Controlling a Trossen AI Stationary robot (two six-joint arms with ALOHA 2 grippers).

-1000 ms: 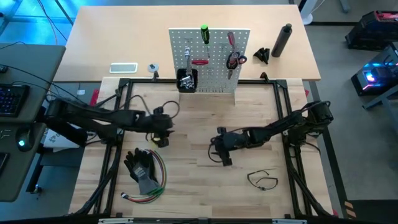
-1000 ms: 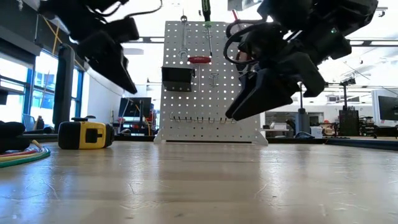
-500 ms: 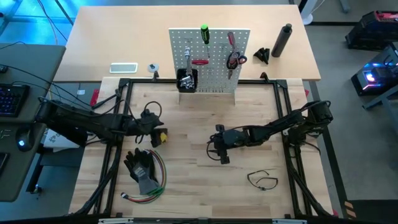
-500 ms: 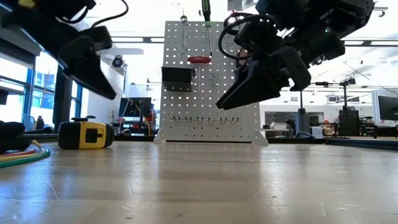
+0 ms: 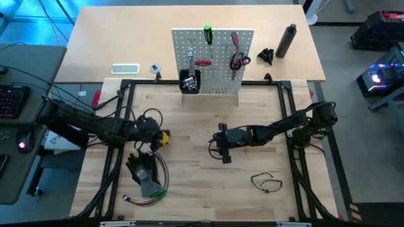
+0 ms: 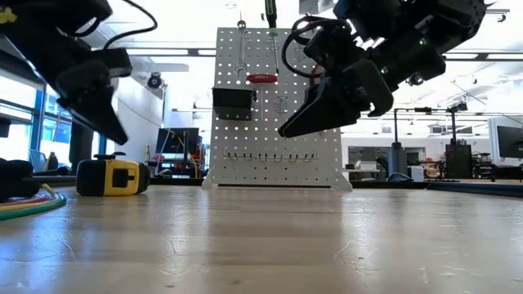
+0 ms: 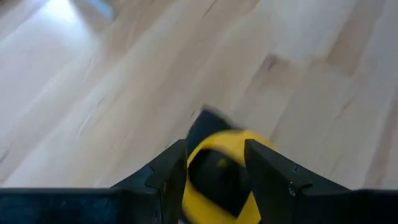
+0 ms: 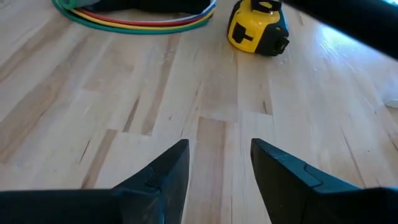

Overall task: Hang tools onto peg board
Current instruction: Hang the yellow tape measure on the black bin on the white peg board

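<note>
Tape measure (image 5: 163, 137), yellow and black, flat on the wooden table (image 5: 202, 183) left of centre, not on the board. Left gripper (image 5: 153, 128) just beside it, hovering above and to its left, fingers (image 7: 163, 180) apart with the yellow case showing in the gap between them in the left wrist view, not clamped on it; seen from table height, raised clear of the tape measure rather than touching. Right gripper (image 5: 222, 146) near the middle of the table, above the surface, fingers (image 8: 166, 177) apart over bare wood, nothing between them; tape measure well ahead of it in the right wrist view, next to the bundle of coloured wires (image 8: 134, 22). Peg board (image 5: 213, 60) upright at the far edge of the table, with a black bin (image 5: 189, 81) on its front at the lower left. Already hanging there: green-handled screwdriver (image 5: 207, 34) at the top, red-handled screwdriver (image 5: 202, 63) lower down beside a silver wrench (image 5: 191, 60), red-handled pliers (image 5: 234, 41) and scissors (image 5: 238, 61) on the right half. Thin black loop (image 5: 266, 182) lying on the table at the near right, well apart from both grippers. Black gloves (image 5: 143, 170) with the wires curled round them at the near left, close to the tape measure.
</note>
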